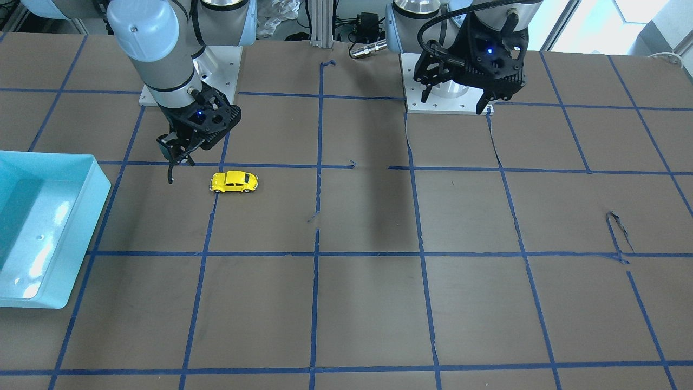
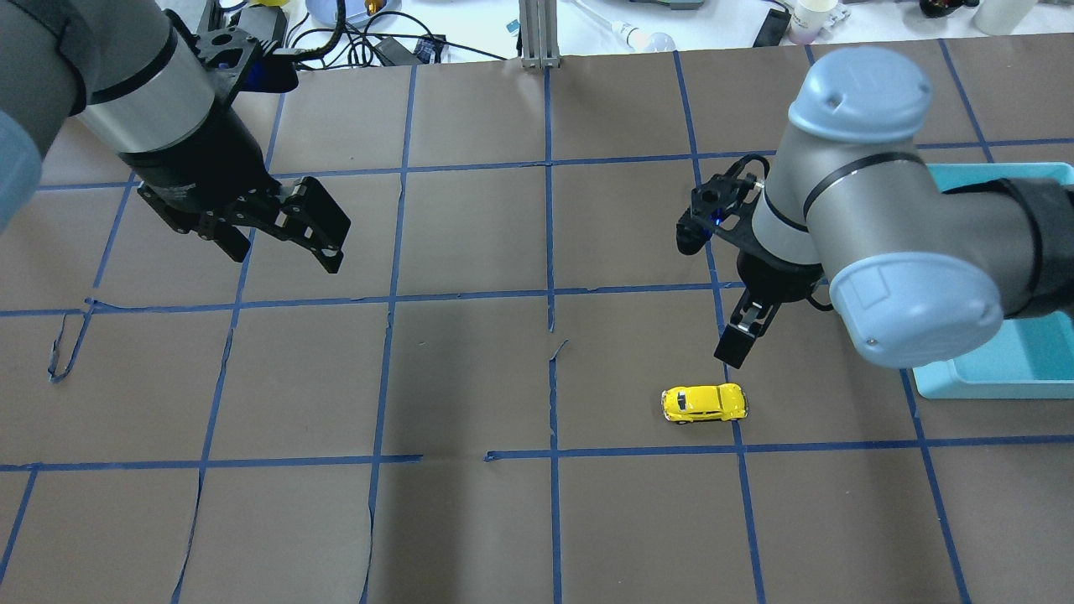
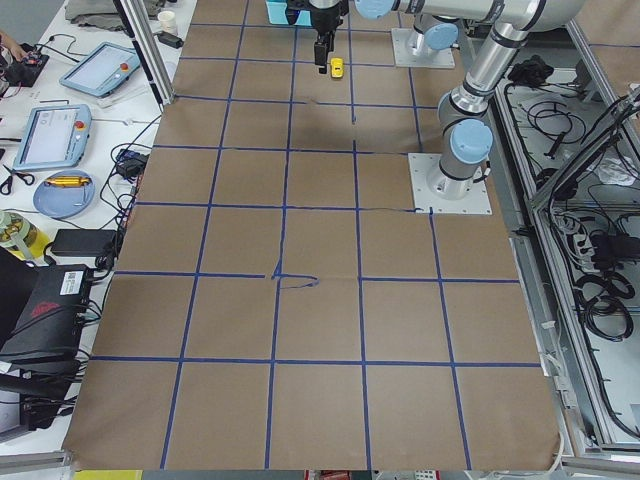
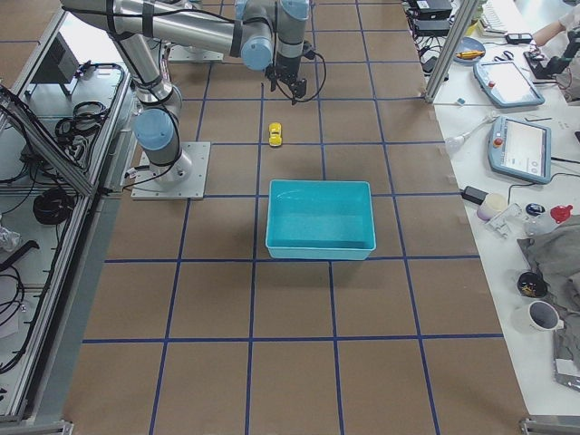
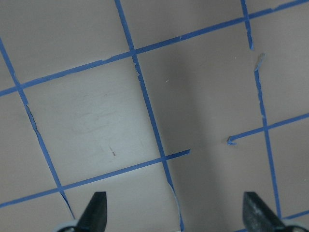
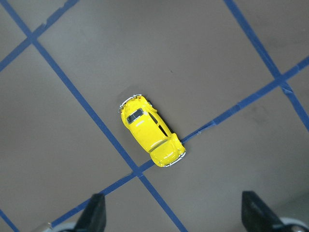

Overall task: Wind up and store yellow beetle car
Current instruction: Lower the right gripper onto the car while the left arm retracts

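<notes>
The yellow beetle car (image 1: 234,181) stands on its wheels on the brown table, beside a crossing of blue tape lines. It also shows in the overhead view (image 2: 704,403) and in the right wrist view (image 6: 151,131). My right gripper (image 1: 176,165) hangs open and empty above the table close to the car, not touching it. Its fingertips (image 6: 94,215) frame the bottom of the right wrist view, with the car between and ahead of them. My left gripper (image 2: 285,247) is open and empty, held high over the table's other half, far from the car.
A light blue open bin (image 1: 103,179) stands well in from the table's end on my right side, beyond the right arm; it also shows in the exterior right view (image 4: 322,219). Torn blue tape (image 1: 617,233) lies on the brown paper cover. Both arm bases stand at the robot's edge.
</notes>
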Robot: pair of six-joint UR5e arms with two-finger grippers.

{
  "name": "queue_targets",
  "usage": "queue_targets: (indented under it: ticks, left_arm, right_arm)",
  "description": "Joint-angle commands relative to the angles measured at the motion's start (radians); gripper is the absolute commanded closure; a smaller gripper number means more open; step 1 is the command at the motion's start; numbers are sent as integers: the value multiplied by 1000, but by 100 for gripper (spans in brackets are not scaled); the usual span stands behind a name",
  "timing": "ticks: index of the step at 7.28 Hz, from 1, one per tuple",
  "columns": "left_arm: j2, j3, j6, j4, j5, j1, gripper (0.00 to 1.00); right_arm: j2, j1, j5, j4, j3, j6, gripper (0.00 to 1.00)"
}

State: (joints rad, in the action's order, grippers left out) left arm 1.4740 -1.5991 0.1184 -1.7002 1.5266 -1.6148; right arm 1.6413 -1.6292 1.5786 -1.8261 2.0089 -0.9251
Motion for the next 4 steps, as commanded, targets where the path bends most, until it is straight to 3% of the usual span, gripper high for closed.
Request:
queue_targets:
  ticks: [1,4]
  left_arm:
    - [5,2,-151,10,1,-46,0]
    - [-11,-1,-151,11,0,-43,0]
  right_arm:
    - [0,-1,-9,-183,175,-159,0]
    - [-3,-5,-12,-420,324,-319,0]
